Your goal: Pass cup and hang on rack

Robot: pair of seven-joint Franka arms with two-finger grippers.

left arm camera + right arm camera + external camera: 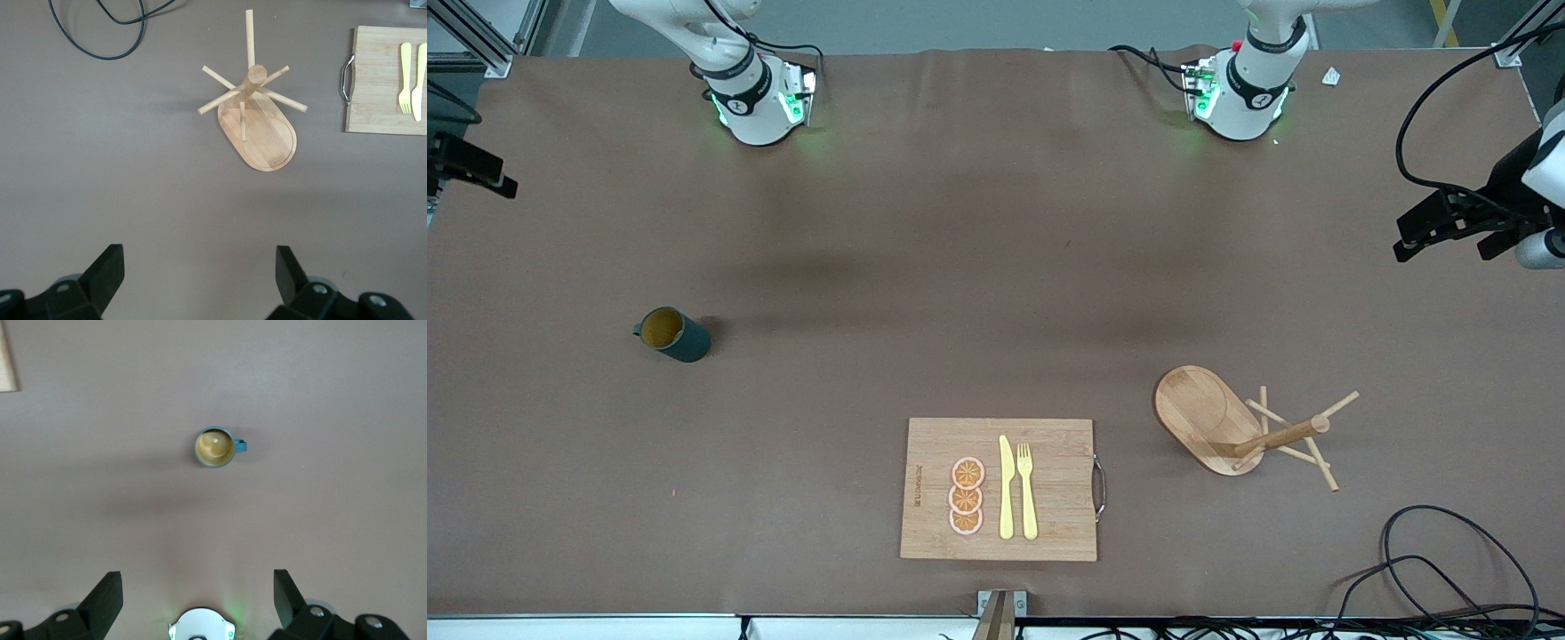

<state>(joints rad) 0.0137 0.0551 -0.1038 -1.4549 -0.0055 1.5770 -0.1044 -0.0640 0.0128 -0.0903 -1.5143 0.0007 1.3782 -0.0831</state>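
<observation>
Left claw [195,277] and right claw [193,597] high, agape.

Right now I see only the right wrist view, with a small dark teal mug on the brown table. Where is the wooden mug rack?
Observer: The light wooden mug rack is toward the left arm's end of the table, nearer to the front camera than the small dark teal mug.
Operator: Is anything hanging on it?
Observer: No, its thin dowel pegs are bare.
Operator: My right claw is open, up in the air. And the left claw?
Observer: The left claw is open too, waiting over the table at the left arm's end, with the rack in its camera's view.
</observation>
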